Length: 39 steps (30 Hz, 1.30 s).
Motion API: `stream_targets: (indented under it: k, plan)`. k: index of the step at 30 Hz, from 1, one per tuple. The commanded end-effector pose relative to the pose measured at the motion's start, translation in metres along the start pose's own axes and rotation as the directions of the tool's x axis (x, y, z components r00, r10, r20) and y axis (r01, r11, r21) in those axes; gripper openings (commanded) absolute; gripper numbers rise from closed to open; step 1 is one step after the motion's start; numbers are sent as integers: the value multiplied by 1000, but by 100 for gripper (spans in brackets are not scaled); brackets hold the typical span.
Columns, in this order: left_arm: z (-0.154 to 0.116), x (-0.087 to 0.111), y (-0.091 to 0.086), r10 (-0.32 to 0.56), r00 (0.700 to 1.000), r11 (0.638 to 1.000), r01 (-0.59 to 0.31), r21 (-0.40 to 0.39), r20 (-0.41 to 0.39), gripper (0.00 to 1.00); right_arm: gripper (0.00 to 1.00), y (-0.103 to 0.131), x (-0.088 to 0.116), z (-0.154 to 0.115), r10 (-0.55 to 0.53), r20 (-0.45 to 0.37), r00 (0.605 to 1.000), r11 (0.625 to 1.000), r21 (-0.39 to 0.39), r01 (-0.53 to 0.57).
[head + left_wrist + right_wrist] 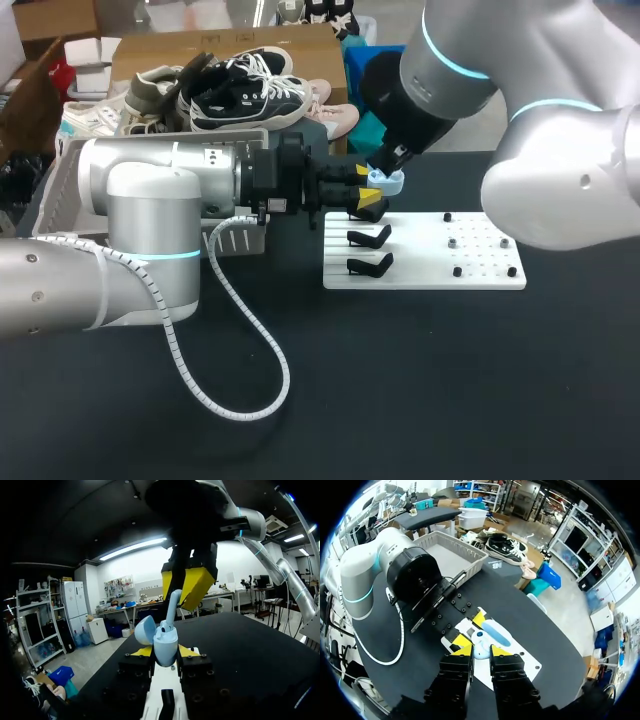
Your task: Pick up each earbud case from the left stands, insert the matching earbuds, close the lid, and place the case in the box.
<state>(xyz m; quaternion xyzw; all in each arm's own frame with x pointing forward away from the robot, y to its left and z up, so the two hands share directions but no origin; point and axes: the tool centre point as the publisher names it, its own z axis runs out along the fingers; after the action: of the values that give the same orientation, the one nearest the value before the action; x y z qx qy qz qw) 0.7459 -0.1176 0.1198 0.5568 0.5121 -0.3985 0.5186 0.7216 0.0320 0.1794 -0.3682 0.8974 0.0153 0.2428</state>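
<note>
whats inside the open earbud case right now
One earbud stands in the earbud case, its stem up between the fingers of the right gripper. The case wall hides the sockets, so a second bud cannot be told.

The desk [400,380] is matt black, faintly textured. At centre right the base plate [470,262] is smooth white plastic carrying matt black stands [370,236]. The earbud case [165,645] and earbud [172,607] are glossy pale-blue plastic. The left arm [150,200] has a satin silver shell with ribbed white plastic cable wrap [283,362]; the left end effector [165,652] has matt yellow fingertips [144,651].
</note>
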Motion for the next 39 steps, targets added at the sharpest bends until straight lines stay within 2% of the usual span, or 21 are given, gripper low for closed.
stream_targets:
  k: [1,39]
  plan:
    - [0,0,-1,1,1000,1000,-1,-3,2,0,0,0,-5,3,-9,-8,1000,1000,-6,9]
    - [0,0,-1,1,1000,1000,-1,-3,2,0,0,0,-9,21,-26,-37,999,999,-38,24]
